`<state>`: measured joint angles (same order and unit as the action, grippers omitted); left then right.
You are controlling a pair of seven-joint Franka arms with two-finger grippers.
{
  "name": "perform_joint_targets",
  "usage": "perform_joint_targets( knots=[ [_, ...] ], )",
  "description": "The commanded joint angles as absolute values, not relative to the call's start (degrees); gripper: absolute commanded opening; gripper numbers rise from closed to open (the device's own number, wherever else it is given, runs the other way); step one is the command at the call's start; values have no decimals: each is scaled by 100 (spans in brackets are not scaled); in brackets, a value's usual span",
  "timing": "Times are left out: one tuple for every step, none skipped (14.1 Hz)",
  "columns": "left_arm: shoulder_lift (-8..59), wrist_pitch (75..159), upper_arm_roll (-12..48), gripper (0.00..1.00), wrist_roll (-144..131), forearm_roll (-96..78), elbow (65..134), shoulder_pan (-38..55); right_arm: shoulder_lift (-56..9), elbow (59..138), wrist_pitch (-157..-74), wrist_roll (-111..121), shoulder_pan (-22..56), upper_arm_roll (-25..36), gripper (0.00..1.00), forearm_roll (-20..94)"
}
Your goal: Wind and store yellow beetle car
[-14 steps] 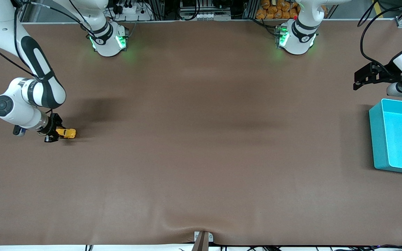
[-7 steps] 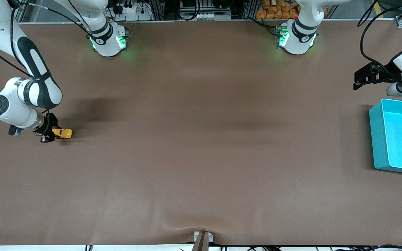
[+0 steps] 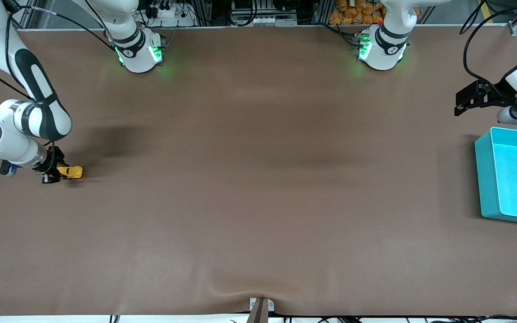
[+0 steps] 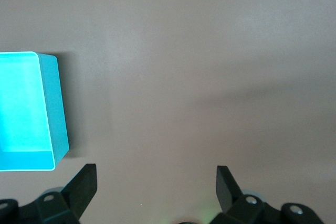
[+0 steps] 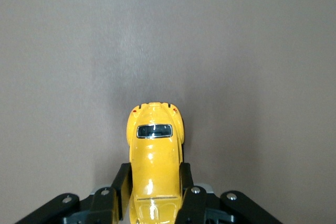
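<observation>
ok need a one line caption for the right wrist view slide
Right gripper shut on the yellow beetle car, low over the brown table.

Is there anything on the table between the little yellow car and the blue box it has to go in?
Nothing visible: only bare brown table lies between the tiny yellow beetle-shaped toy car, clamped in the right gripper, and the open teal plastic bin.

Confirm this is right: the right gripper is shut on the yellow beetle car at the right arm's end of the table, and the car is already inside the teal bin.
Not quite. The right gripper is shut on the yellow beetle car, but the car is not in the teal bin. The front view shows the bin at the left arm's end, with no car in it.
</observation>
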<state>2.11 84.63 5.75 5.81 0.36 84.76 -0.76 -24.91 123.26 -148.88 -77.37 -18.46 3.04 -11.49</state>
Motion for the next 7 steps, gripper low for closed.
perform_joint_targets(
  knots=[
    [229,8438,589,100,650,141,8411,-88,-3234,12050,-15275,-7717,-2022,246,17,-1345],
    [229,8438,589,100,650,141,8411,-88,-3234,12050,-15267,-7725,-2013,246,17,-1345],
    [229,8438,589,100,650,141,8411,-88,-3226,12050,-15240,-7726,-2013,246,19,-1345],
    [229,8438,589,100,650,141,8411,-88,-3217,12041,-15232,-7717,-2013,246,22,-1345],
    [229,8438,589,100,650,141,8411,-88,-3217,12041,-15231,-7725,-2004,246,25,-1345],
    [229,8438,589,100,650,141,8411,-88,-3208,12041,-15231,-7708,-2004,246,25,-1345],
    [229,8438,589,100,650,141,8411,-88,-3208,12032,-15223,-7708,-2004,246,25,-1345]
  ],
)
